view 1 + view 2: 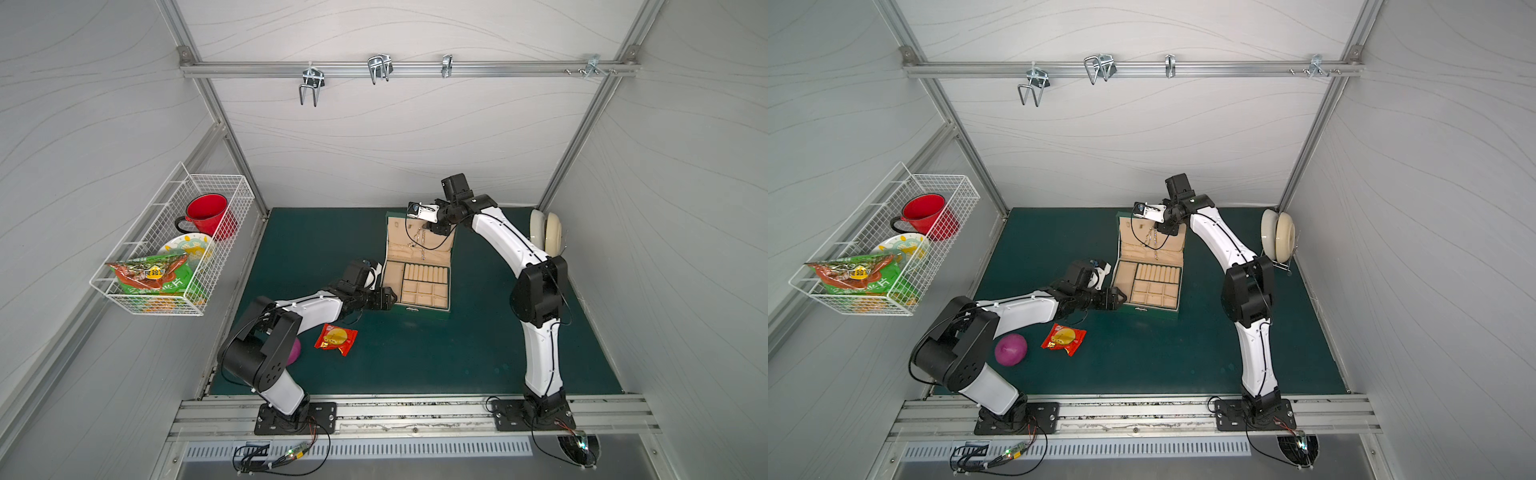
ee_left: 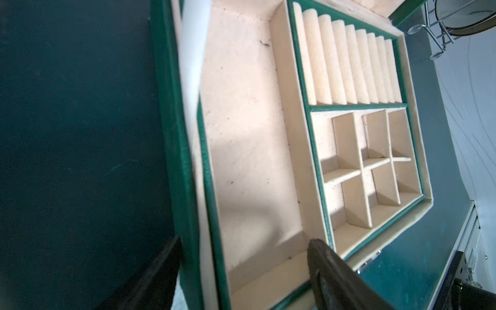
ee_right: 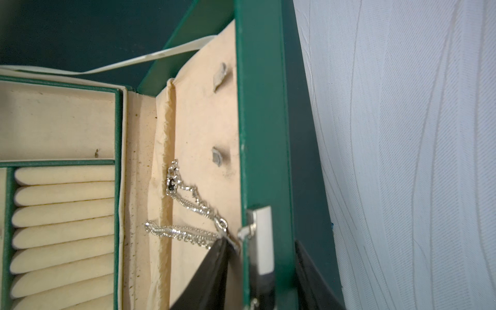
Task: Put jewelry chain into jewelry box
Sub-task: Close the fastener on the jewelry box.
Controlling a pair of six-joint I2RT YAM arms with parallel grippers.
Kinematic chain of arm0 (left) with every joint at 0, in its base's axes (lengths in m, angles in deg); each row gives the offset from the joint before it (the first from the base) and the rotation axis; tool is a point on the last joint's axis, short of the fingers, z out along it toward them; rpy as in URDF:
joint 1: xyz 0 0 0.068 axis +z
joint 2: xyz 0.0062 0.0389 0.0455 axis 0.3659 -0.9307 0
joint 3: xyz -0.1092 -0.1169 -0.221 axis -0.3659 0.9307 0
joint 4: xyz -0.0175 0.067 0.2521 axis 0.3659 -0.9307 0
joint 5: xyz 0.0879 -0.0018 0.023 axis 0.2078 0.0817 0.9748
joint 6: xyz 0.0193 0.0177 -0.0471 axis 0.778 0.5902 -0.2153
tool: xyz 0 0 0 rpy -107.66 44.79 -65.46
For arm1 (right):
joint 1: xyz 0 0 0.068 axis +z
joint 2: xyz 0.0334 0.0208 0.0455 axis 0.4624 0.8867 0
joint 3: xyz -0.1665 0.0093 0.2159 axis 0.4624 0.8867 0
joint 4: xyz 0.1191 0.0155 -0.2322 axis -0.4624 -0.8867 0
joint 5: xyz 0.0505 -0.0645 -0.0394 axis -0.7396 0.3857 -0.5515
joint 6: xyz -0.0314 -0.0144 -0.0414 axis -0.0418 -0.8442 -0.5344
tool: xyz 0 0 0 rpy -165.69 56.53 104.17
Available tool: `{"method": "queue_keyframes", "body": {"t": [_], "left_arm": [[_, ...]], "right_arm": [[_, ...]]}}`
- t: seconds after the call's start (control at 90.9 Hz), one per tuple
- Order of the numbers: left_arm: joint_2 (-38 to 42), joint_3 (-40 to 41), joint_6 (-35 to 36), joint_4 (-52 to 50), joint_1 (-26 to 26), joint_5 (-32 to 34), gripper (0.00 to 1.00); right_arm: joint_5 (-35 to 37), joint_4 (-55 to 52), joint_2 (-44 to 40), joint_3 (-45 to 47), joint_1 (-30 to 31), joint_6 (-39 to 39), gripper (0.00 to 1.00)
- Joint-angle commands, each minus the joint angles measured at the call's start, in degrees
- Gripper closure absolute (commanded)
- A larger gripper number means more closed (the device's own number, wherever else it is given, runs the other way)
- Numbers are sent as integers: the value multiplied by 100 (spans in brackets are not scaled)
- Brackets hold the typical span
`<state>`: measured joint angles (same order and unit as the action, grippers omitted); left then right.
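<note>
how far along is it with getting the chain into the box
Done: the box is open and the chain hangs inside it, against the lid lining. In hand: the right gripper straddles the lid rim beside the chain's end; the open left gripper straddles a side wall of the box. Left: probably just backing both arms away.

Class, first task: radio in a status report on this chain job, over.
Left tool open, astride jewelry box wall. Right tool astride lid rim, grip unclear. Jewelry chain hangs against lid lining, by the inner finger.
</note>
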<state>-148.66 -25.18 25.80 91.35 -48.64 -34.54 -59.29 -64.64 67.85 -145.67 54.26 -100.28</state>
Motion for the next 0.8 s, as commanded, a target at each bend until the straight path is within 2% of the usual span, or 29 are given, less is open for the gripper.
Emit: {"method": "queue_keyframes", "body": {"t": [0.0,0.154,0.264,0.385,0.495,0.572,0.682,0.792], "left_arm": [[193,146,16,-113,-255,-354,23],[411,399,-121,-73,-384,-444,24],[531,616,-229,-47,-436,-399,24],[820,756,-189,-266,-437,200,15],[1364,763,72,-643,-423,1169,1],[1840,759,304,-766,-409,1847,0],[2333,677,848,-625,-345,2381,0],[2352,553,1884,198,-236,2090,6]], "right_arm": [[181,-638,201,30,260,222,64],[426,-892,292,55,382,460,73],[471,-811,165,254,392,622,72],[525,-447,-131,460,392,894,61],[493,-201,-492,418,380,1361,33],[363,-29,-858,484,372,1744,21],[158,410,-1502,920,355,2456,14],[98,1056,-2206,1684,329,3781,13]]}}
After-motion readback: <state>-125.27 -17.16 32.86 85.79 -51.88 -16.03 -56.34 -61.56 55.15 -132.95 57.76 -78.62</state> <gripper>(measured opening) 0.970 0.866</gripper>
